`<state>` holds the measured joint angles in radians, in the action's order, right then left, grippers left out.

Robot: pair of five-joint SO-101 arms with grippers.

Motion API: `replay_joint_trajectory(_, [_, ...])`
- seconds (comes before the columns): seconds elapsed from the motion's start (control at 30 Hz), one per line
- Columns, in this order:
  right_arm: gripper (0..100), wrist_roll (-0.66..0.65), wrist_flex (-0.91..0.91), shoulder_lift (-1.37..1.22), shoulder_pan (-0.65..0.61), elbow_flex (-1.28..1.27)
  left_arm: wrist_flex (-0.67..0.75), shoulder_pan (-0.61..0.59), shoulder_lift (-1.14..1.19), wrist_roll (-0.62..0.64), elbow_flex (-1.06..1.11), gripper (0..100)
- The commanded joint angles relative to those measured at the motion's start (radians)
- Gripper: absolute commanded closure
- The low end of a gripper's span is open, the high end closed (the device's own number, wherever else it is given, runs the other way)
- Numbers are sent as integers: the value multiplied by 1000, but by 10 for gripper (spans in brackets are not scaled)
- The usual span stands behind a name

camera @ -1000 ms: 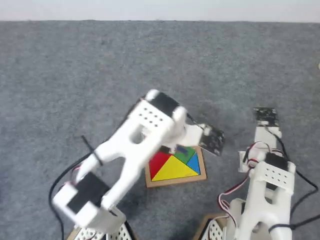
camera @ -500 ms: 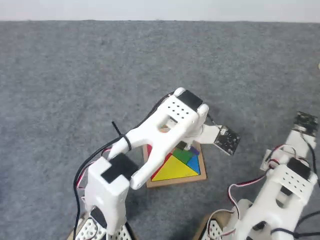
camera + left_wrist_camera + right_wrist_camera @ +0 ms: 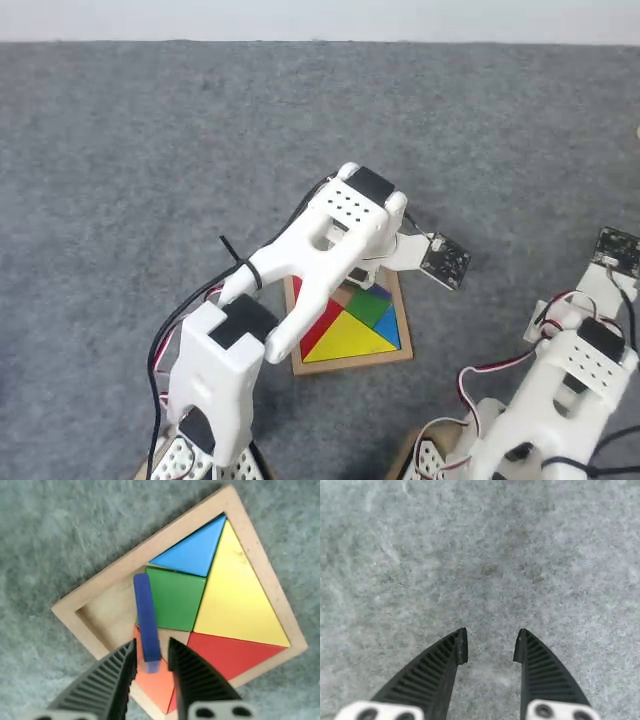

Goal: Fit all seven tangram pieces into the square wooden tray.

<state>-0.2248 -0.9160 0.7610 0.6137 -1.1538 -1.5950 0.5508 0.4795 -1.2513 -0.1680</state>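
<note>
The square wooden tray (image 3: 75, 612) lies on grey carpet and holds a light blue triangle (image 3: 192, 552), a green square (image 3: 175, 597), a large yellow triangle (image 3: 235, 595), a red triangle (image 3: 225, 655) and an orange piece (image 3: 155, 685). One corner pocket of the tray (image 3: 112, 615) is bare wood. My left gripper (image 3: 152, 652) hangs over that area, opening around a dark blue piece (image 3: 146, 612) on edge. In the high view the left arm covers the far part of the tray (image 3: 350, 363). My right gripper (image 3: 490, 647) is open over bare carpet, nothing between its fingers.
Grey carpet (image 3: 150, 150) stretches all around the tray. The right arm (image 3: 570, 370) stands at the near right, apart from the tray. Both arm bases sit at the near edge.
The left arm swung farther over the tray with the dark blue piece, then eased back slightly. The right arm swung out to the right, away from the tray.
</note>
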Motion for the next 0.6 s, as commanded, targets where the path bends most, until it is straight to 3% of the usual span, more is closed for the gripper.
replay_joint_trajectory(0.0, [836, 6, 21, 5, -22, 60, 12, 3, -9, -15, -45, 881])
replay_joint_trajectory(0.57, [836, 5, 15, 5, -56, 60, 89, -2, -8, -11, -68, 881])
